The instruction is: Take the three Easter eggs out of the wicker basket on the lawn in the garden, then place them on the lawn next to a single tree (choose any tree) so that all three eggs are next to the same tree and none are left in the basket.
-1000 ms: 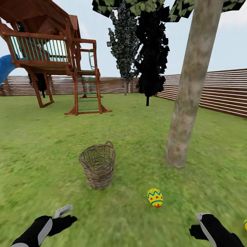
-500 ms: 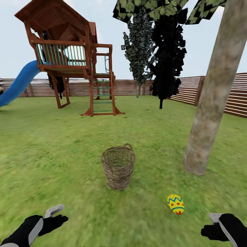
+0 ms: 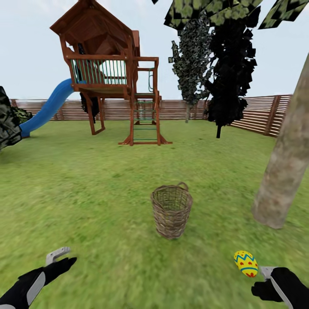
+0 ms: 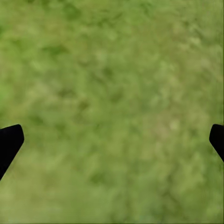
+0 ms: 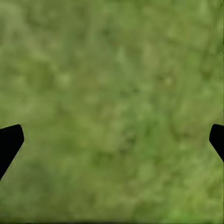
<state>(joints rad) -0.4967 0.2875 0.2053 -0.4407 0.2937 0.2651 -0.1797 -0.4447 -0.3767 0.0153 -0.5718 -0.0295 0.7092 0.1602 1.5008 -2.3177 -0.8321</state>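
Note:
The wicker basket (image 3: 171,210) stands upright on the lawn (image 3: 98,193) ahead of me; its bottom is hidden by the near wall. One Easter egg (image 3: 245,263), yellow with blue zigzags and red spots, lies on the grass to the basket's right, short of the tree (image 3: 283,184) trunk. My right gripper (image 3: 264,281) hovers over bare grass short of that egg, apart from it. Low at the left, my left gripper (image 3: 60,259) is over bare grass. Both wrist views show fingertips (image 4: 9,142) (image 5: 9,142) spread wide with grass between them, so both grippers are open.
A wooden play tower (image 3: 113,77) with a blue slide (image 3: 47,109) stands beyond the basket. A brown slat fence (image 3: 257,113) rings the garden. A dark columnar tree (image 3: 191,64) and an almost black tree (image 3: 229,73) rise at the back right. A dark bush (image 3: 6,118) sits at the far left.
The head view has swung left, so basket, egg and trunk sit further right in the picture. The egg now appears close to my right gripper there, but lies farther off; both grippers stay open and low.

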